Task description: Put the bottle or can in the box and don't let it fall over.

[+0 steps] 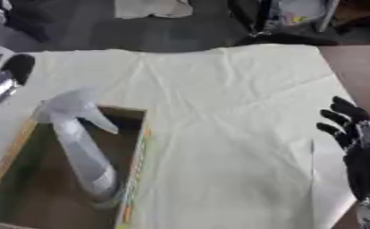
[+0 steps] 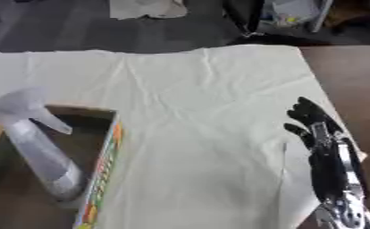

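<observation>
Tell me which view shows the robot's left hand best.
The left eye view: the left hand shows at the left edge, beyond the box holding the spray bottle. The right eye view doesn't show it. Whether its fingers are open is unclear.

A lab or workshop-like room, brown tabletop (image 2: 352, 76) draped with a creased pale cloth (image 1: 219, 112), dark grey floor (image 1: 102, 27) beyond its far edge, loose clutter there, a crumpled light sheet (image 1: 153, 8), metal frame legs (image 1: 329, 15).
</observation>
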### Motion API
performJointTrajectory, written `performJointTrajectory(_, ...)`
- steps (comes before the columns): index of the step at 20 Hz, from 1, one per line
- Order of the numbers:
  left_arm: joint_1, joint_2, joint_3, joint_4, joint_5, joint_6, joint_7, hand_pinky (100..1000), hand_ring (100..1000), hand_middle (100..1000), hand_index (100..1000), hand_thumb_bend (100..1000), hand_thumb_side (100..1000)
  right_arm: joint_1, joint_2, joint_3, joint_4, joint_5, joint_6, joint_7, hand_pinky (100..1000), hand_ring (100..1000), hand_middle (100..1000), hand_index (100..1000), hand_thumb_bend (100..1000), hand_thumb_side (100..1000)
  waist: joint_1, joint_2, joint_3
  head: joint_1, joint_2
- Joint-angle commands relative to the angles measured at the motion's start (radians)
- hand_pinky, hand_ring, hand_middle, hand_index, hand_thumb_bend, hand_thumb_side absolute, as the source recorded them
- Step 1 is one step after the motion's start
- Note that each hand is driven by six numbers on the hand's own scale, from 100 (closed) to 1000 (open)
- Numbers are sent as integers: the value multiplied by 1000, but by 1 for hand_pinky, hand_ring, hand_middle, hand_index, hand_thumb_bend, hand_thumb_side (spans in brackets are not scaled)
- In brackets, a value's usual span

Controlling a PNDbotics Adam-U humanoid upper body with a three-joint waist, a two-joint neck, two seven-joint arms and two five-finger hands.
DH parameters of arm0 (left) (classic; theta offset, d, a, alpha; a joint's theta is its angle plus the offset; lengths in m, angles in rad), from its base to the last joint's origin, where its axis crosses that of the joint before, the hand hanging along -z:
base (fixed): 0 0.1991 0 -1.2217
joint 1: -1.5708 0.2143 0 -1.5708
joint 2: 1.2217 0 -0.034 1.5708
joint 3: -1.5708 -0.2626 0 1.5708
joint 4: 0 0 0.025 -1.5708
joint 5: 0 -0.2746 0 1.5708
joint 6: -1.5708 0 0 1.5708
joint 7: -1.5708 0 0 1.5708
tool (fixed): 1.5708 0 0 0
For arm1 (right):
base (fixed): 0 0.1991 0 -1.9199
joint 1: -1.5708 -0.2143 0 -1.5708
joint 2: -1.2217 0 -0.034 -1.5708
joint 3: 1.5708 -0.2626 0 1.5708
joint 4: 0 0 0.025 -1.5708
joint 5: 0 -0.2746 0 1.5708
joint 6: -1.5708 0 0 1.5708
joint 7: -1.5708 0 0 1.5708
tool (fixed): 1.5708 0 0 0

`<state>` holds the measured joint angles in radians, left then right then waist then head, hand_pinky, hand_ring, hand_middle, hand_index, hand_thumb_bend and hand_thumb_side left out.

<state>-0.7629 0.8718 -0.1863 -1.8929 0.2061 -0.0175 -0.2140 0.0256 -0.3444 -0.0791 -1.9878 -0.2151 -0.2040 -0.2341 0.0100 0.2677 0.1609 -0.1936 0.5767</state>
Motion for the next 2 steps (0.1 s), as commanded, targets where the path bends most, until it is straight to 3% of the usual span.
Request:
performJointTrajectory(1, 39, 41, 100, -72, 129, 5, 101, 963, 828, 816, 738, 100, 554, 5, -40, -15, -12, 9, -48, 4, 782, 840, 901, 747, 100, 739, 0, -13, 3, -14, -9)
performJointTrajectory(2, 67, 46, 123, -90, 158, -4, 129, 965, 829, 818, 737, 100, 558, 8, -44, -17, -12, 13, -61, 5, 782, 841, 902, 748, 100, 732, -1, -12, 5, -16, -11)
